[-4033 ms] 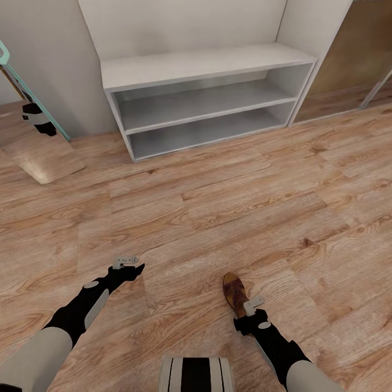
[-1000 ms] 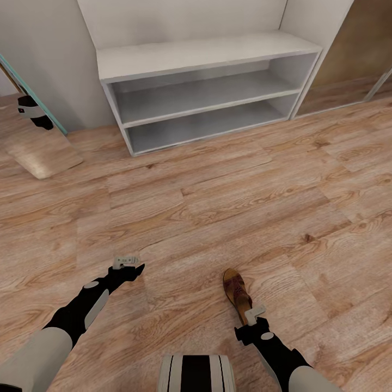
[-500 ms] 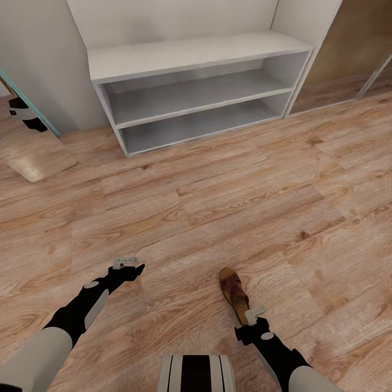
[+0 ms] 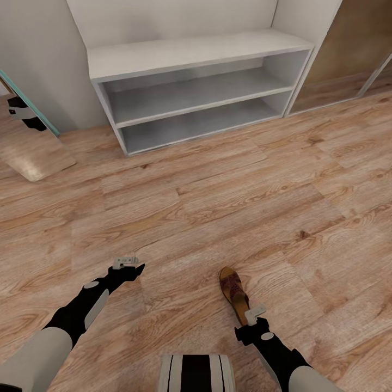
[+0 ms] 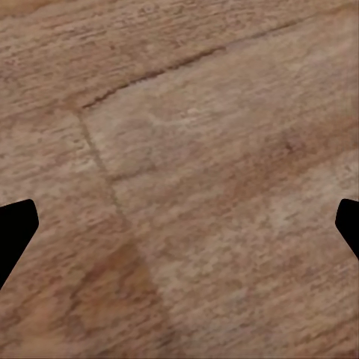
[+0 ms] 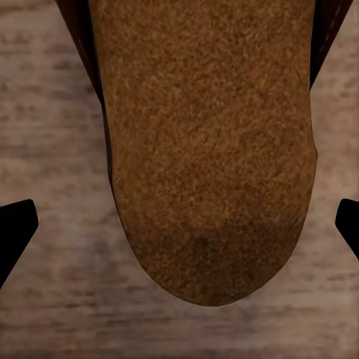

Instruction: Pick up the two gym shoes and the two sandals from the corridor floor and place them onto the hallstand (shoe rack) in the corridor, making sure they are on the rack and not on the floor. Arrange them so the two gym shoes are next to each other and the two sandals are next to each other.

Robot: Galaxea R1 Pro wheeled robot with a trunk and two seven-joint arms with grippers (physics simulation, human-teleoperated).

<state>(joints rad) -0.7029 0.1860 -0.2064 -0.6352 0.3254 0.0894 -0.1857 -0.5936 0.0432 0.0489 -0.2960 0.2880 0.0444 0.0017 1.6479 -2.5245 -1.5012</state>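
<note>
Since half a second ago nothing has shifted; the base approach looks finished.

Head view: right end effector at the heel of one sandal, on the corridor floor; hallstand well ahead.

Left wrist view: left end effector spread, holding nothing.

Right wrist view: fingertips spread, straddling the heel, not yet gripping.

Bare floor lies open up to the hallstand; its shelves stand unblocked.
</note>
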